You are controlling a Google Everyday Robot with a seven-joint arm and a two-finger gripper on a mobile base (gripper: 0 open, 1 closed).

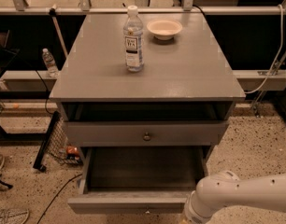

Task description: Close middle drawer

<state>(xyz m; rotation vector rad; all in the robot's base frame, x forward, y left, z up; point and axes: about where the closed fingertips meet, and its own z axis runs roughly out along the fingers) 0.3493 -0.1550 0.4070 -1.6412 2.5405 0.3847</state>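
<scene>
The hand [187, 218] sits at the bottom edge of the frame, right of centre, at the end of a white arm [246, 196] that comes in from the lower right; it is largely cut off there, so I cannot tell whether it is wide or narrow or holding anything. It lies just beside the right end of the front panel of the middle drawer [129, 202], which stands pulled far out toward the bottom of the frame, its grey inside floor open to view. Above that, in the middle of the frame, is the top drawer [110, 133] with a small round knob [146, 136] at its centre and a dark gap between it and the desk [189, 73] top. On the desk, toward the upper middle, a clear water bottle [133, 38] stands upright, and a shallow pale bowl [164, 28] sits near it to the right, apart from it. At the left, a second small bottle [49, 62] stands beyond the desk's edge.
</scene>
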